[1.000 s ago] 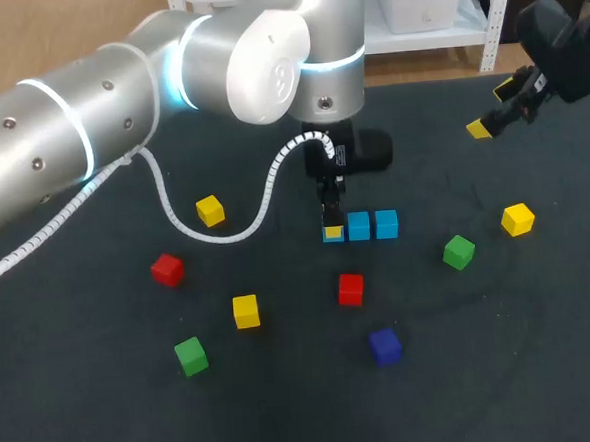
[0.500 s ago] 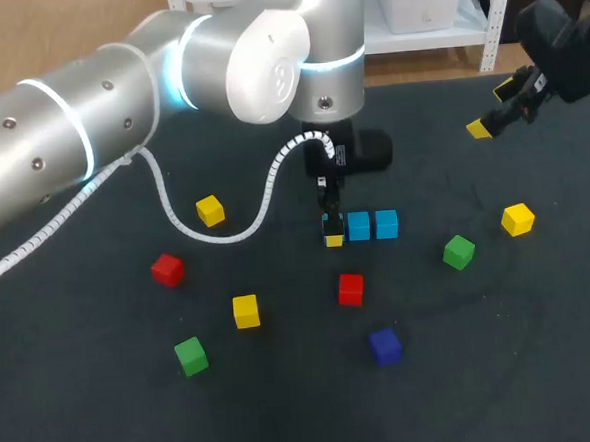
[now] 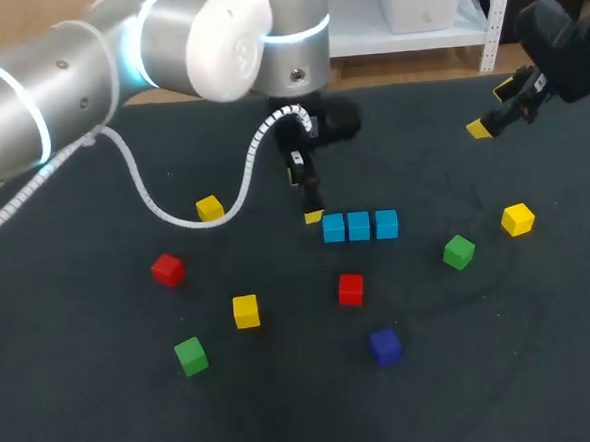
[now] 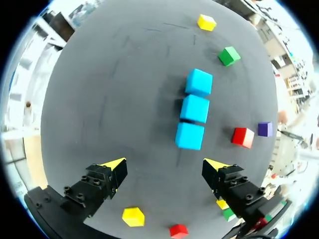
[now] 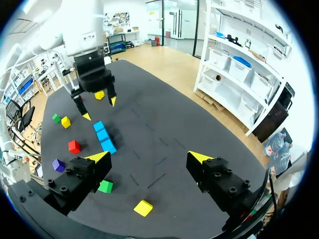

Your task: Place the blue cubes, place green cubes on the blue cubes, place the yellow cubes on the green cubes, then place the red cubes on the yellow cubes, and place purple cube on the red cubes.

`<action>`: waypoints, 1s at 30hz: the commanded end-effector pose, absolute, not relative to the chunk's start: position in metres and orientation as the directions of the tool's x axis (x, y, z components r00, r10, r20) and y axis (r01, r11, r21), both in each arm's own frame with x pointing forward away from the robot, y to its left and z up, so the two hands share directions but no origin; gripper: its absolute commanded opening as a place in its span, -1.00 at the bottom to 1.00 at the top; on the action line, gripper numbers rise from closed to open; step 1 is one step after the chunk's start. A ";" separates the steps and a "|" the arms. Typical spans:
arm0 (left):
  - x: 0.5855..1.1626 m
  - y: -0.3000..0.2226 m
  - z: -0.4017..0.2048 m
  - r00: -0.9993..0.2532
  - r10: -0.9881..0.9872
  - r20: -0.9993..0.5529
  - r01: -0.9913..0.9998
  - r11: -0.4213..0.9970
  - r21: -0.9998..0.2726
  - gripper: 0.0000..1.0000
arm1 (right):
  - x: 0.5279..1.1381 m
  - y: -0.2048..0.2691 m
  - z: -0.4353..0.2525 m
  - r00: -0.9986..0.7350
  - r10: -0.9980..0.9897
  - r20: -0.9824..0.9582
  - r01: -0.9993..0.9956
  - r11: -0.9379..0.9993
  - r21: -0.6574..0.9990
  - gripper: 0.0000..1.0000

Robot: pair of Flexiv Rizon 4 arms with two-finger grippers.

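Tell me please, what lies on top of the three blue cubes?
Nothing: all three top faces of the blue cubes show bare. The left gripper is open near the row's end, touching none. Their undersides are hidden.

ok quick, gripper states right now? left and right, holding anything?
Left gripper: open, holding nothing, just short of the row of blue cubes.
Right gripper: open, holding nothing.

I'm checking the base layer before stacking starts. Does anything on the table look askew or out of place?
Nothing stands out. The three blue cubes sit flat in a straight, close row. The loose cubes lie scattered singly, none tipped. The left tool hangs open near the row, holding nothing.
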State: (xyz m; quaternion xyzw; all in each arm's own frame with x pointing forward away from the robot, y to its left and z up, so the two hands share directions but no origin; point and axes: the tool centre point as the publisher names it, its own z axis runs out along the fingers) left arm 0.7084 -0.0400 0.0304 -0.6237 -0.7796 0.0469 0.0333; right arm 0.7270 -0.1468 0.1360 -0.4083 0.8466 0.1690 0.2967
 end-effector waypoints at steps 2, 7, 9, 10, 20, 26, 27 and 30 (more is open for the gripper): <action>0.686 -0.002 0.039 -0.270 0.958 -0.096 0.962 0.264 -0.074 1.00 | 0.728 -0.147 0.135 -0.489 -0.591 -0.642 -0.793 0.607 0.046 1.00; 0.678 0.037 0.048 -0.385 0.915 -0.120 0.922 0.377 -0.085 1.00 | 0.728 -0.147 0.135 -0.489 -0.591 -0.642 -0.793 0.607 0.046 1.00; 0.672 0.048 0.051 -0.434 0.893 -0.119 0.901 0.427 -0.080 1.00 | 0.728 -0.147 0.135 -0.489 -0.591 -0.642 -0.793 0.607 0.046 1.00; 0.668 0.053 0.052 -0.448 0.886 -0.115 0.894 0.443 -0.071 1.00 | 0.728 -0.147 0.135 -0.489 -0.591 -0.642 -0.793 0.607 0.046 1.00; 0.626 0.089 0.051 -0.554 0.829 -0.071 0.832 0.551 -0.057 1.00 | 0.728 -0.147 0.135 -0.489 -0.591 -0.642 -0.793 0.607 0.046 1.00; 0.599 0.103 0.047 -0.622 0.779 -0.082 0.783 0.621 -0.031 1.00 | 0.728 -0.147 0.135 -0.489 -0.591 -0.642 -0.793 0.607 0.046 1.00; 0.589 0.106 0.046 -0.622 0.778 -0.082 0.782 0.622 -0.035 1.00 | 0.728 -0.147 0.135 -0.489 -0.591 -0.642 -0.793 0.607 0.046 1.00; 0.572 0.110 0.048 -0.629 0.773 -0.084 0.777 0.629 -0.029 1.00 | 0.728 -0.147 0.135 -0.489 -0.591 -0.642 -0.793 0.607 0.046 1.00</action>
